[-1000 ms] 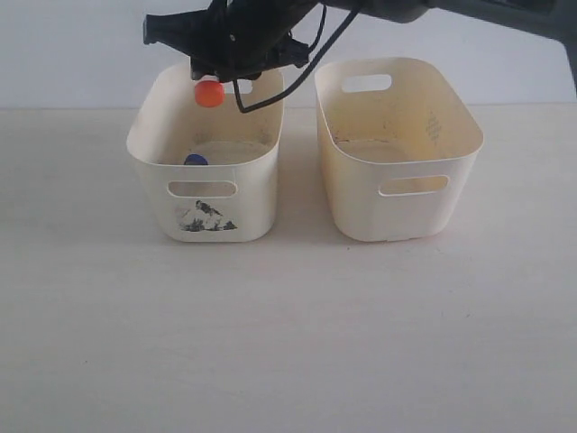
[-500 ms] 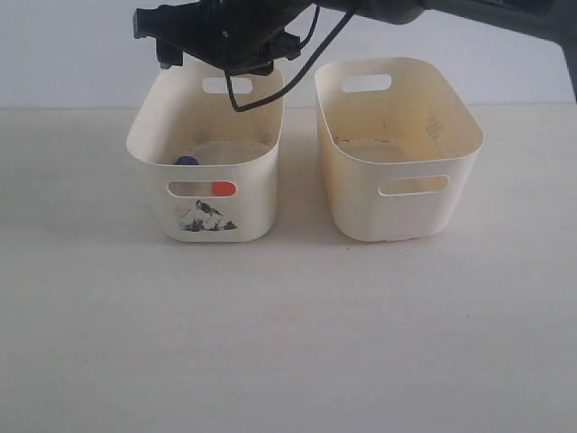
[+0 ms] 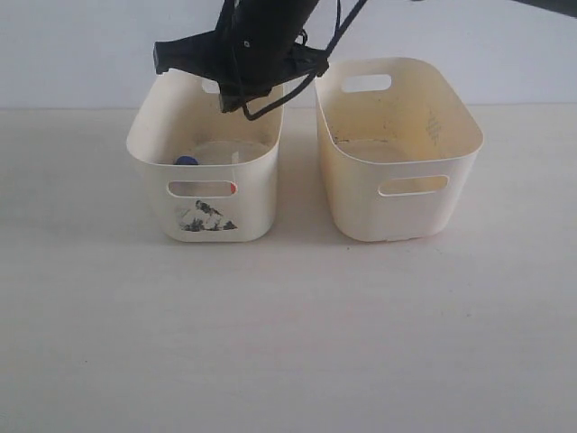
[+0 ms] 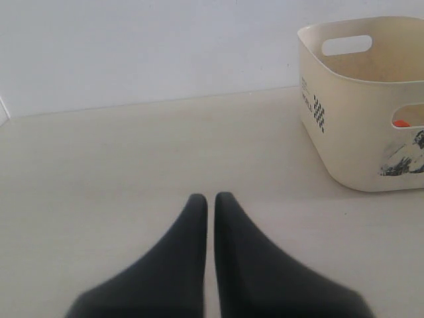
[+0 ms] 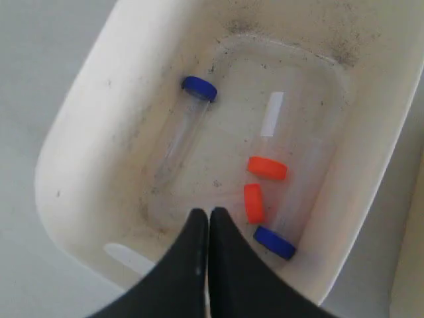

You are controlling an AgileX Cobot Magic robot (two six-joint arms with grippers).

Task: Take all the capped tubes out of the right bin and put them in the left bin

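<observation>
**Capped tubes** (image 5: 267,168): four, all lying on their sides on the floor of the left bin.
- Bodies are clear and almost lost against the cream floor. Caps are round, two orange and two dark blue.
- The lone blue-capped tube (image 5: 199,88) lies apart from the rest.
- The two orange caps sit just beside each other, and the second blue cap (image 5: 274,242) is close by them against a wall.
- In the exterior view only a dark blue cap shows, above the near rim towards the left. A sliver of orange shows at the right end of the near handle slot.

**Left bin** (image 3: 203,171): cream plastic tub with rounded corners, oval handle slots and a small dark bird-on-rocks print on the near face. The floor is flecked with dark specks. It stands on the left of the table.

**Right bin** (image 3: 397,153): plain, slightly yellower tub of the same shape, just beside the left bin on its right, not touching it. It has faint dark marks on the inner walls.

**Right gripper** (image 5: 209,213): black fingers pressed together tip to tip with nothing between them. It has reached across and hangs above the left bin's opening, over the tubes.

**Left gripper** (image 4: 207,197): black fingers closed to a hairline seam and carrying nothing. It sits over bare table, well to the left of the left bin.

**Table** (image 3: 288,343): pale surface with a light grain.
</observation>
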